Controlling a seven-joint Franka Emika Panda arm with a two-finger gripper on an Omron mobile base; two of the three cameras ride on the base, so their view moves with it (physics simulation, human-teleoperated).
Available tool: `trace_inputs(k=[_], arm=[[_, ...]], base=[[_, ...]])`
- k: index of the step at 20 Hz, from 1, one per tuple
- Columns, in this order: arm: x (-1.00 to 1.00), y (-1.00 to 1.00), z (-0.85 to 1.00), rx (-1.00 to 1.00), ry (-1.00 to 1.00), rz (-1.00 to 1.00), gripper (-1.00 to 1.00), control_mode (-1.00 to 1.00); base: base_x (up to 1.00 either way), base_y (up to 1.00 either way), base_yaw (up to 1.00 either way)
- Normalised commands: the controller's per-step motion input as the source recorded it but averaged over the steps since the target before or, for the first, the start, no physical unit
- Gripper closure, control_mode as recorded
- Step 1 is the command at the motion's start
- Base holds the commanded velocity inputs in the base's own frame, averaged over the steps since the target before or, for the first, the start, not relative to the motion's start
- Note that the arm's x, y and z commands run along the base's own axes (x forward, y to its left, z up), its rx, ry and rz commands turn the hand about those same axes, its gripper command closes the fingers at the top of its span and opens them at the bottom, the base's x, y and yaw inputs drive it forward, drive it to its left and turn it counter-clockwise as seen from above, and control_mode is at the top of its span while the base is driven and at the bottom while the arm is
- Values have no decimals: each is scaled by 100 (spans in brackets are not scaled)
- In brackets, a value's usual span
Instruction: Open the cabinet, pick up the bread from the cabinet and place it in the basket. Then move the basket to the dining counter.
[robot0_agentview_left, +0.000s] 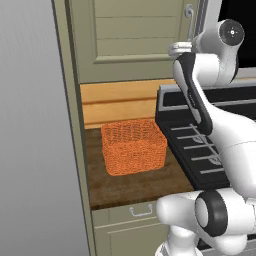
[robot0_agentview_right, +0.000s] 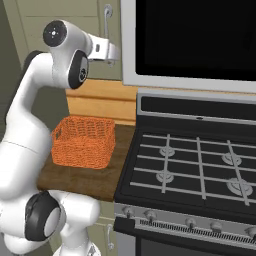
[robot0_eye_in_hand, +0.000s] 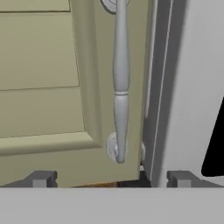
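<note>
Your gripper (robot0_eye_in_hand: 111, 179) is raised in front of the closed cabinet (robot0_agentview_left: 125, 35), its fingers spread as wide as they go and holding nothing. In the hand view the two dark fingertips (robot0_eye_in_hand: 40, 179) sit far apart at the bottom, with the silver bar handle (robot0_eye_in_hand: 120, 83) running up between them, near but not touched. The handle is mounted close to the door's right edge; just right of that edge stands a pale frame (robot0_eye_in_hand: 183, 87) around a black panel (robot0_agentview_right: 200, 35), leaving little room on that side.

Below, the orange basket (robot0_agentview_left: 134, 146) sits alone on a short wood-topped counter (robot0_agentview_left: 140, 187). A grey wall (robot0_agentview_left: 30, 150) stands to its left, the black stove (robot0_agentview_right: 200, 165) to its right. A small drawer (robot0_agentview_left: 141, 211) sits under the counter edge.
</note>
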Motion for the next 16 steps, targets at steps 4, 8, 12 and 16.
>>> trace_inputs(k=[4, 8, 12, 16], arm=[[43, -2, 9, 0, 0, 0, -100, -100], [47, -4, 1, 0, 0, 0, -100, -100], [45, -10, 0, 0, 0, 1, -100, -100], [49, -1, 0, 0, -2, 1, -100, -100]], base=[[0, 0, 0], [0, 0, 0], [0, 0, 0], [0, 0, 0]])
